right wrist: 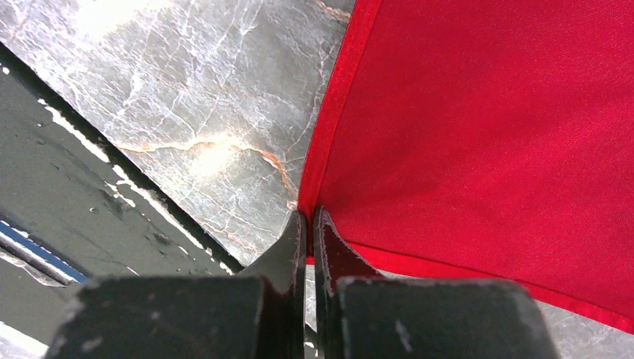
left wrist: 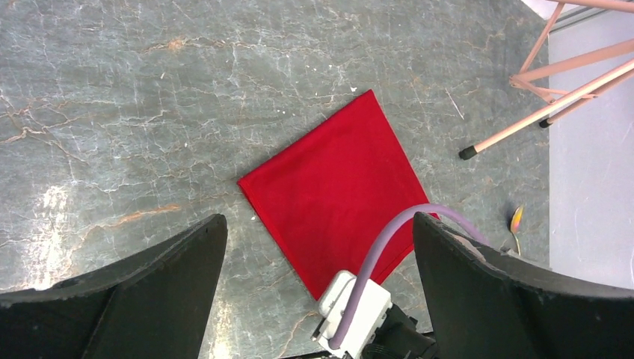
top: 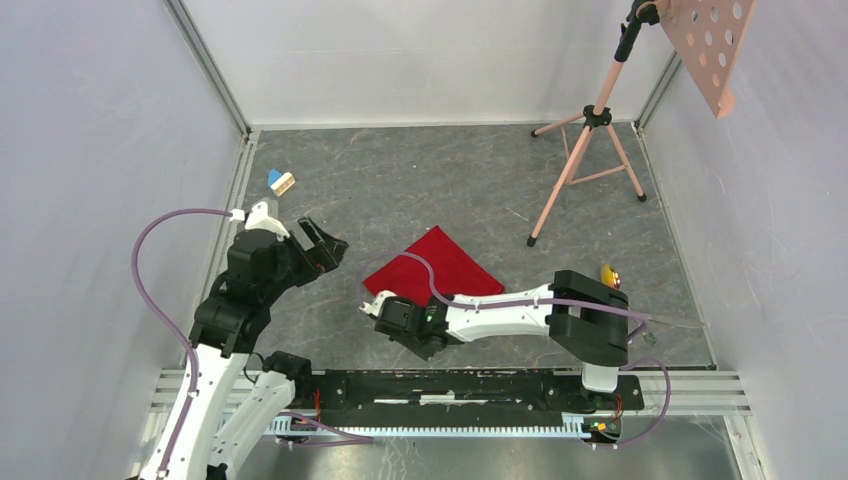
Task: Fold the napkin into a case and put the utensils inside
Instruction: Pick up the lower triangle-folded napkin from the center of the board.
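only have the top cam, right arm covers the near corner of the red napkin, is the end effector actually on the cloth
observer: yes. the right wrist view shows the right end effector shut on the napkin, right at the corner where two hemmed edges meet.
operator: is that corner lifted
observer: cannot tell. faint creases run out from the pinch, and the rest of the cloth looks flat on the table.
operator: left end effector holding anything
observer: no. the left wrist view shows the left end effector wide open and empty above the table, with the napkin framed between its fingers.
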